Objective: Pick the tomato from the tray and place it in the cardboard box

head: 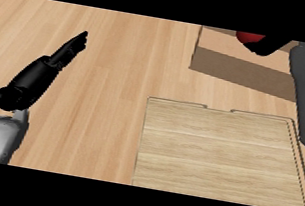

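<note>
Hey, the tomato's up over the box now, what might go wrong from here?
1. The tomato sits at the view's top edge, mostly hidden by the right hand, so its position over the cardboard box is hard to confirm; released now, it might land on a wall or outside.
2. The right forearm hangs over the tray's right rim and may clip it when pulling back.

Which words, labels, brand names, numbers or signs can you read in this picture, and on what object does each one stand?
None can be read.
Wooden tray: wood grain only, no text.
Cardboard box: plain brown, no label or print.
Tomato, held over the box by the right hand: no sticker visible.
Left hand and grey forearms: no markings readable.
</note>
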Controlling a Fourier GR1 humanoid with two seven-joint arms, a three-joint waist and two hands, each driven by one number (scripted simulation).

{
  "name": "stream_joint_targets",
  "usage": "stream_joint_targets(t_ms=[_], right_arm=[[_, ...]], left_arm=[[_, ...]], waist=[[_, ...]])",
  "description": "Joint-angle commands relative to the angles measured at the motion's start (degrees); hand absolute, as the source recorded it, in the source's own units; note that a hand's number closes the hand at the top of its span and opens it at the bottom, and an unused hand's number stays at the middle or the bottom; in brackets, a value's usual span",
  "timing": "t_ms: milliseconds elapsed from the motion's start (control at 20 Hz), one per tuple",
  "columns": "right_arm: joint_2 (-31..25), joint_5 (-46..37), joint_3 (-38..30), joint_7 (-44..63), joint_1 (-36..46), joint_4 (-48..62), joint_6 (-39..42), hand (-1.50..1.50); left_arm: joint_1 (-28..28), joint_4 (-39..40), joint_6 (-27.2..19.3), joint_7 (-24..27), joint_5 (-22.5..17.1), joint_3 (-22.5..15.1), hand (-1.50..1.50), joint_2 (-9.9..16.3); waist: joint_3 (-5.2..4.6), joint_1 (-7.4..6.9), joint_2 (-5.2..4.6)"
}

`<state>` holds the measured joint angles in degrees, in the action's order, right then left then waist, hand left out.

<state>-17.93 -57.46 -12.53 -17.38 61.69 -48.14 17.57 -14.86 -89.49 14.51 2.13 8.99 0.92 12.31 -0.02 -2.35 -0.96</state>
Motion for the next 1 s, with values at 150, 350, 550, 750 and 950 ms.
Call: stream_joint_targets(t_ms=[150,350,550,750,950], right_arm=[[-6.0,-4.6,2.8,-4.9,6.9,17.9,4.1,1.5],[-10.0,-9.4,6.7,-10.6,5.5,24.2,3.1,1.5],[-9.1,-10.2,7.5,-13.2,8.4,30.2,6.7,-1.5],[-11.6,-8.6,6.9,-24.9,9.5,32.5,9.2,-1.5],[-11.9,1.4,-3.4,-29.1,9.3,33.4,7.4,-1.5]], left_arm=[[0.8,0.5,0.8,2.1,-0.7,1.1,0.0,0.7],[-1.8,1.0,0.7,1.5,-0.5,0.8,0.0,0.3],[-0.8,2.1,0.8,2.9,0.7,-0.9,0.0,-0.6],[-2.1,3.6,0.7,2.2,0.4,-0.1,0.0,-0.4],[-1.1,2.0,0.5,2.8,0.3,0.4,0.0,-0.1]], waist=[[0.01,-0.61,-0.04],[0.05,-1.76,-0.99],[0.07,-2.52,-1.23],[0.11,-1.69,-0.87],[0.25,-1.96,-0.9]])
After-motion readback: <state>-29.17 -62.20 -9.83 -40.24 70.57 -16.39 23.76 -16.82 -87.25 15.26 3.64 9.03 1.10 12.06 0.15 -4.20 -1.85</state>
